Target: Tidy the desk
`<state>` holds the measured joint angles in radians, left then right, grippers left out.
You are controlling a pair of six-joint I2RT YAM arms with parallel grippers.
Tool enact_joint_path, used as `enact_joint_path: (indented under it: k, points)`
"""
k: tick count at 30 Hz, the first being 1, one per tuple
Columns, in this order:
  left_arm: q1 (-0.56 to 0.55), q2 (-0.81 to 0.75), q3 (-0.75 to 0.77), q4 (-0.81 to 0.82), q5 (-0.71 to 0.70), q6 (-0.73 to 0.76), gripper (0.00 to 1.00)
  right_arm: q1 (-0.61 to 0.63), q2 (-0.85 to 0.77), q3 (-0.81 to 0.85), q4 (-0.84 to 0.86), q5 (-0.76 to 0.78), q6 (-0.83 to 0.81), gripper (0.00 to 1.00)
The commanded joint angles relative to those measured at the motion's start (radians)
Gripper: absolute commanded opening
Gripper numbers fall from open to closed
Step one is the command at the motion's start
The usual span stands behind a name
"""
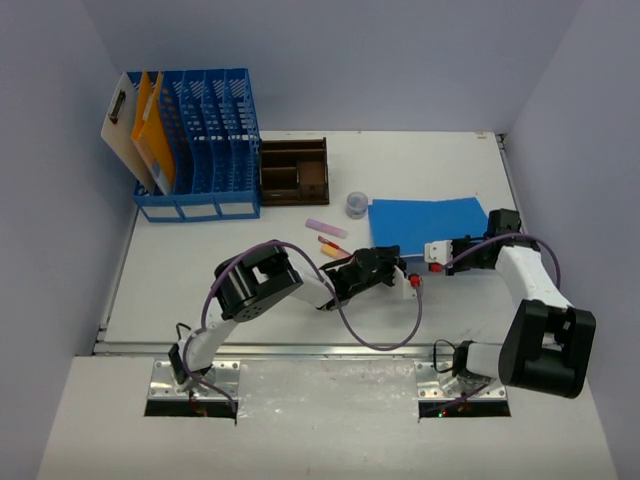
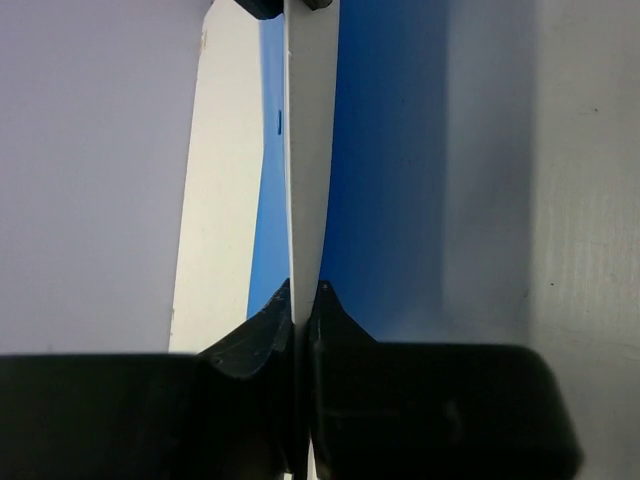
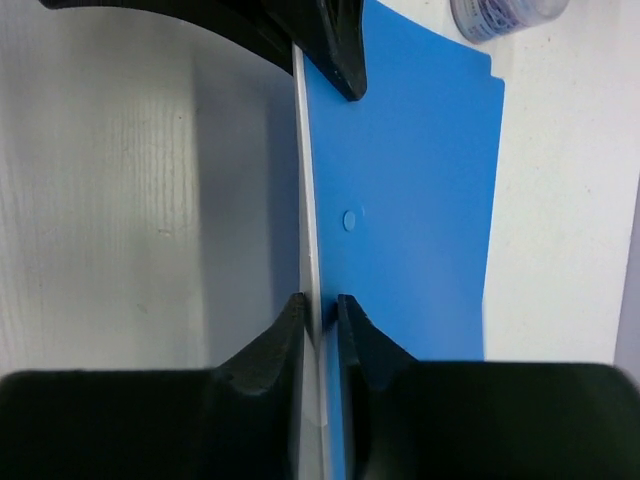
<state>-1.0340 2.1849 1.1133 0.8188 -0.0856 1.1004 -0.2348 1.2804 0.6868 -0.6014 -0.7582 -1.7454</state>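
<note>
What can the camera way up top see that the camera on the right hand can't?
Only the top camera shows the blue rack, the brown tray and the pink stick. Only the right hand's camera shows, up close, the right hand pinching the thin edge of the blue folder, and a little round dot on it. Both show the folder, the little jar, the white desk and the left hand gripping that same edge.
</note>
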Motion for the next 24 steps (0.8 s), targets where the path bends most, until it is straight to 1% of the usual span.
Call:
enact_joint_path:
  k: [1,3,4,5,7,9,11,14,18,20,24]
  points:
    - [-0.008,0.007,0.051,0.052,-0.005,-0.007,0.00,0.000,-0.030,0.013,-0.005,-0.032,0.029,0.20]
    - [-0.008,-0.004,0.037,0.086,0.000,0.003,0.00,0.000,-0.036,0.017,0.017,-0.014,0.085,0.42]
    - [-0.008,-0.007,0.023,0.094,0.001,0.007,0.00,-0.001,-0.041,0.020,0.028,0.008,0.099,0.58]
    - [-0.008,-0.011,0.020,0.100,0.001,0.007,0.00,-0.001,-0.041,0.029,0.029,0.023,0.109,0.61]
    - [-0.006,-0.022,0.007,0.100,0.000,0.006,0.00,-0.006,-0.033,0.043,0.003,0.072,0.104,0.65]
    - [-0.003,-0.034,-0.004,0.108,0.000,0.004,0.00,-0.023,-0.024,0.062,-0.030,0.079,0.069,0.68]
    - [-0.001,-0.046,-0.029,0.132,0.006,0.001,0.00,-0.049,-0.015,0.051,-0.012,0.086,0.049,0.70]
    - [-0.001,-0.089,-0.081,0.181,0.029,0.009,0.00,-0.084,0.022,0.039,0.073,0.088,0.049,0.70]
    - [-0.001,-0.134,-0.113,0.183,0.035,-0.007,0.00,-0.133,0.086,0.069,0.075,0.074,0.018,0.69]
    - [0.005,-0.158,-0.109,0.175,0.032,-0.037,0.00,-0.150,0.099,0.065,0.077,0.068,-0.020,0.69]
    - [0.015,-0.183,-0.052,0.122,0.026,-0.106,0.00,-0.155,0.085,0.037,0.057,0.057,-0.075,0.69]
